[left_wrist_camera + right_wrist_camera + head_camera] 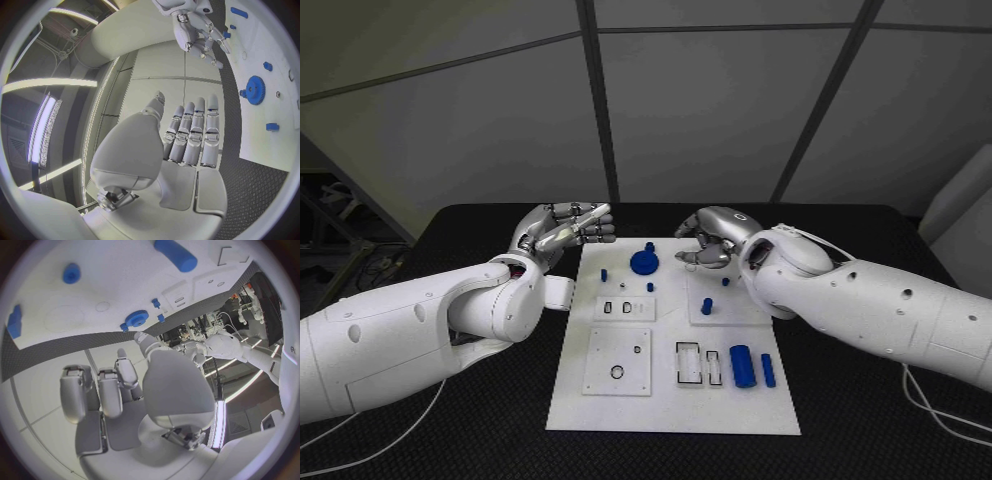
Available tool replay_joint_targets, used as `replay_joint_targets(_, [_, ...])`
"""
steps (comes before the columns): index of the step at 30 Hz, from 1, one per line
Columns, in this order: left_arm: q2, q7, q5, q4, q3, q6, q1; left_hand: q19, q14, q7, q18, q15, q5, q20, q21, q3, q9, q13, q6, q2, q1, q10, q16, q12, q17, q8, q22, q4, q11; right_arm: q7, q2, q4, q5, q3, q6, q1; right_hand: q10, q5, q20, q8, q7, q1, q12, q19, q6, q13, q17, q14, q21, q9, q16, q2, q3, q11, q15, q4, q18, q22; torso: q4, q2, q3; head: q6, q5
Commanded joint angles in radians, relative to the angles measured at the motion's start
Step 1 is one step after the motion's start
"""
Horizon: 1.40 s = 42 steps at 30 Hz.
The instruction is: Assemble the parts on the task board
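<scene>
Both hands empty: left hand (564, 228) fingers straight and together, right hand (711, 240) loosely curled. Blue gear (645, 262) on the task board (672, 400) sits between them, at the right hand's 9 o'clock.

Left hand (187, 142) is up with fingers straight and empty; the blue gear (255, 90) sits on the board (275, 60).

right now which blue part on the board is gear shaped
The blue gear near the far edge of the task board, between the two hands. It is a round toothed disc; the other blue parts are plain pegs, cylinders or small blocks.
</scene>
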<state>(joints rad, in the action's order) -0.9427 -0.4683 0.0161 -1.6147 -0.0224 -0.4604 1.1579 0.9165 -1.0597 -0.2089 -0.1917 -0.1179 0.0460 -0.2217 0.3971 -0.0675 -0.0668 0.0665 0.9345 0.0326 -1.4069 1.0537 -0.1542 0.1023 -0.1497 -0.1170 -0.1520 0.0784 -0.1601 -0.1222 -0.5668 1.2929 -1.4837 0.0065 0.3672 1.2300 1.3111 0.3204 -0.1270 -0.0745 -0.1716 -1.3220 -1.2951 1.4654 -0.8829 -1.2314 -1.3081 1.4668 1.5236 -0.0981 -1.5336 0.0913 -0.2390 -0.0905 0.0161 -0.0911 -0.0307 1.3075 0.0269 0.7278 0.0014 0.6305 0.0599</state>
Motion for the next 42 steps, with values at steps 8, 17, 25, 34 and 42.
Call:
replay_joint_targets(8, [-0.003,-0.007,-0.007,0.007,-0.001,0.021,0.001,0.003,0.000,-0.003,0.010,-0.004,0.004,-0.004,-0.005,-0.001,0.001,0.000,0.005,-0.012,-0.003,0.003,0.006,-0.004,-0.001,0.004,0.001,-0.005,-0.003,0.221,-0.172,0.023,0.351,0.001,-0.053,0.003,-0.067,0.007,0.003,0.011,-0.001,-0.045,0.073,-0.043,0.013,0.077,-0.109,0.065,-0.041,0.003,0.034,0.020,0.000,0.005,-0.004,0.028,-0.013,0.085,0.0165,-0.013,0.0016,0.000,-0.002])
replay_joint_targets(17, [0.002,-0.007,-0.007,0.011,0.000,0.024,0.000,0.003,-0.001,-0.003,0.010,-0.003,0.004,-0.004,-0.005,-0.002,0.000,0.000,0.006,-0.013,-0.003,0.004,0.006,-0.004,-0.002,0.004,0.001,-0.006,-0.003,0.245,-0.193,-0.051,0.353,0.001,-0.095,0.003,-0.071,0.022,0.003,0.010,-0.001,-0.069,0.080,-0.042,0.023,0.084,-0.118,0.068,-0.042,0.004,0.031,0.024,-0.002,0.006,-0.004,0.044,-0.013,0.086,0.0152,-0.011,0.0045,-0.004,-0.016])
replay_joint_targets(25, [0.007,-0.006,-0.007,0.017,0.000,0.026,-0.001,0.003,-0.001,-0.003,0.010,-0.003,0.004,-0.004,-0.005,-0.002,0.000,0.000,0.006,-0.013,-0.003,0.004,0.006,-0.004,-0.002,0.004,0.001,-0.006,-0.003,0.246,-0.162,-0.116,0.316,0.001,-0.129,0.002,-0.070,0.025,0.003,0.010,0.000,-0.074,0.081,-0.040,0.025,0.084,-0.125,0.070,-0.041,0.004,0.028,0.024,-0.004,0.006,-0.004,0.047,-0.012,0.088,0.0134,-0.010,0.0018,0.002,-0.011])
replay_joint_targets(34, [0.009,-0.006,-0.007,0.020,0.000,0.027,-0.002,0.003,-0.001,-0.003,0.010,-0.003,0.004,-0.004,-0.005,-0.002,0.000,0.000,0.006,-0.013,-0.003,0.004,0.006,-0.004,-0.002,0.004,0.001,-0.006,-0.003,0.235,-0.138,-0.154,0.263,0.000,-0.171,0.001,-0.064,0.027,0.003,0.009,0.001,-0.080,0.074,-0.038,0.026,0.076,-0.131,0.072,-0.040,0.004,0.025,0.025,-0.005,0.007,-0.005,0.052,-0.012,0.090,0.0128,-0.009,0.0018,0.010,-0.012])
replay_joint_targets(42, [0.007,-0.005,-0.007,0.023,0.000,0.026,-0.002,0.003,-0.001,-0.003,0.010,-0.003,0.004,-0.004,-0.005,-0.002,0.000,0.000,0.007,-0.014,-0.003,0.004,0.007,-0.005,-0.002,0.004,0.002,-0.006,-0.003,0.232,-0.141,-0.157,0.249,0.000,-0.181,0.001,-0.062,0.029,0.003,0.008,0.000,-0.078,0.072,-0.037,0.024,0.074,-0.133,0.073,-0.040,0.003,0.024,0.027,-0.003,0.006,-0.005,0.051,-0.012,0.091,0.0136,-0.011,0.0018,0.016,-0.010])
